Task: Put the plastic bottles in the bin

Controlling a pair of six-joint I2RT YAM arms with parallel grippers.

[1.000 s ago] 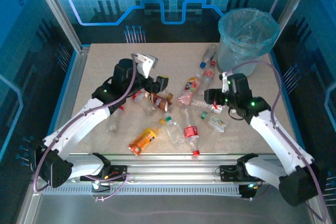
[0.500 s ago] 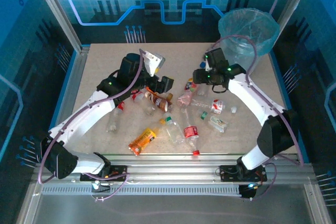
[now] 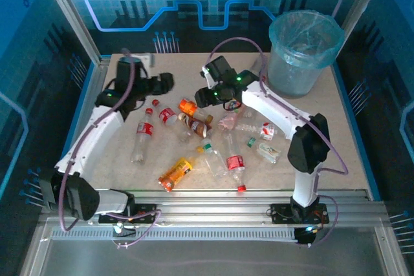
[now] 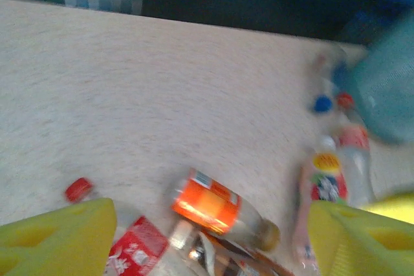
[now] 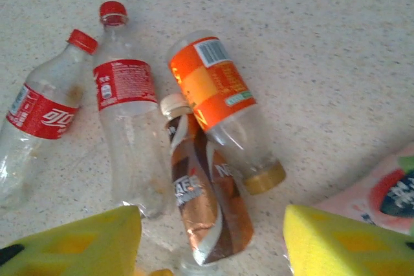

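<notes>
Several plastic bottles lie scattered mid-table. An orange-label bottle (image 3: pixel 189 106) (image 5: pixel 217 95) (image 4: pixel 207 201) rests against a brown-label bottle (image 3: pixel 194 125) (image 5: pixel 207 205), beside two red-label cola bottles (image 5: pixel 126 95) (image 5: pixel 39 114). A pink-label bottle (image 3: pixel 229 121) (image 4: pixel 323 192) lies to their right. My right gripper (image 3: pixel 204 95) (image 5: pixel 210 244) hangs open above the brown bottle, its yellow fingers (image 5: pixel 349 244) on either side and clear of it. My left gripper (image 3: pixel 165 82) (image 4: pixel 207 244) is open and empty, behind and left of the pile. The bin (image 3: pixel 304 50) stands at the far right corner.
More bottles lie nearer the front: an orange juice bottle (image 3: pixel 176 171), a clear red-label one (image 3: pixel 234 163) and small ones at the right (image 3: pixel 266 152). Capped bottles lie near the bin. A metal frame edges the table (image 3: pixel 97 75).
My right arm has swung from the table's right side across to the pile at centre. My left gripper has pulled back to the far left, uncovering the orange-label bottle.
</notes>
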